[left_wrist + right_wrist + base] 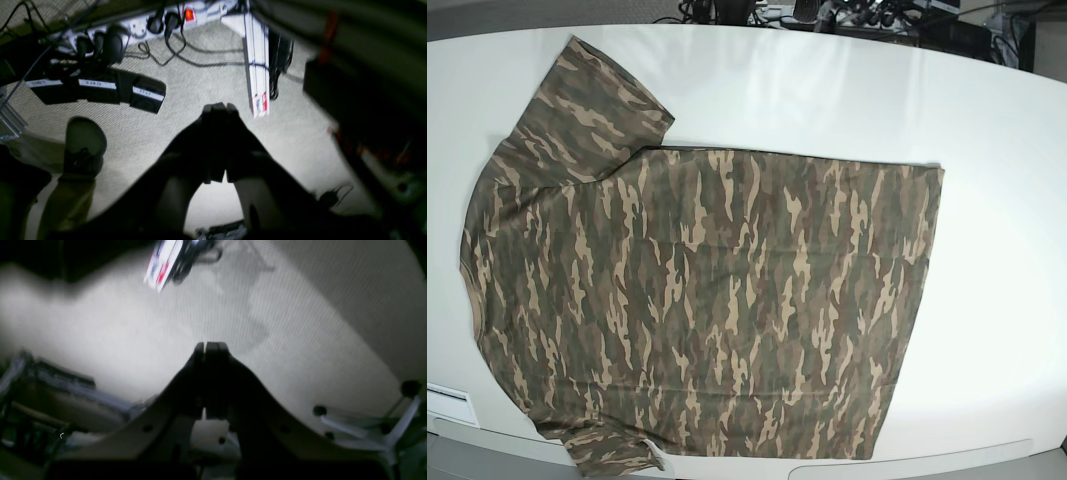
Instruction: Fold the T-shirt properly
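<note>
Base view: the short-sleeved cloth T-shirt in woodland camouflage of olive green, brown and tan lies spread flat on the white glossy table, filling the left and centre of the frame. One sleeve points to the upper left; the straight hem runs down the right of centre; the lower edge reaches the table's near border. Neither arm appears in this view.

Left wrist view: the dark left gripper stands at frame centre with its jaws pressed together, holding nothing, above a pale grey carpet. A white power strip with a lit red switch crosses the upper left; a white table leg descends at upper centre.

Right wrist view: the dark right gripper is likewise closed and empty at frame centre over the same carpet, with a white chair base on castors at lower right.
</note>
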Tool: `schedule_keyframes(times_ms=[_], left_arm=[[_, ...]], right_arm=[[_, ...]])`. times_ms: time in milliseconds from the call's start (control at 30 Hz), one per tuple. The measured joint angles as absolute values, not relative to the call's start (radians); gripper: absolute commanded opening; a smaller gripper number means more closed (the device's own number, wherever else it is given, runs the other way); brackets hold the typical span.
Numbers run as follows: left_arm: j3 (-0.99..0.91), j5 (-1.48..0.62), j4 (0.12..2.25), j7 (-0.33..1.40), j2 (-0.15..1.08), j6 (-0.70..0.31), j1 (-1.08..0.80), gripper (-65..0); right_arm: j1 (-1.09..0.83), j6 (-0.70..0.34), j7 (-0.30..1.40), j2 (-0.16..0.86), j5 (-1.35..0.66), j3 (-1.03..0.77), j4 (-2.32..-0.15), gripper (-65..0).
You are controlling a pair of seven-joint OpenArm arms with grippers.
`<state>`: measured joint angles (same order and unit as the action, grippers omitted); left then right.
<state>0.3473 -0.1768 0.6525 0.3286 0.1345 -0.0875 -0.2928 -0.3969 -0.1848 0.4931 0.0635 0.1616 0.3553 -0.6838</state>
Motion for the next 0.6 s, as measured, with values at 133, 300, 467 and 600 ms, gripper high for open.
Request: schedule_keyframes(times_ms=[133, 300, 467, 600], left_arm=[[0.348, -0.190, 0.811, 0.383, 0.183, -0.165, -0.424, -65.0], [0.348, -0.245, 1.076, 0.419, 0.281, -0.186, -0.603, -65.0], [0.347, -0.236, 1.392, 0.456, 0.406, -0.180, -0.782, -65.0], [0.348, -0.184, 1.650, 0.519, 0.503, -0.183, -0.905, -65.0]], right_arm=[[-0.503, -0.215, 0.618, 0.081, 0.160, 0.355, -0.870, -65.0], [-0.667, -0.215, 0.689, 0.123, 0.161, 0.353, -1.138, -65.0], [-0.857, -0.223, 0.699, 0.171, 0.162, 0.352, -1.416, -65.0], [-0.991, -0.217, 0.725, 0.221, 0.163, 0.352, -1.641, -65.0]])
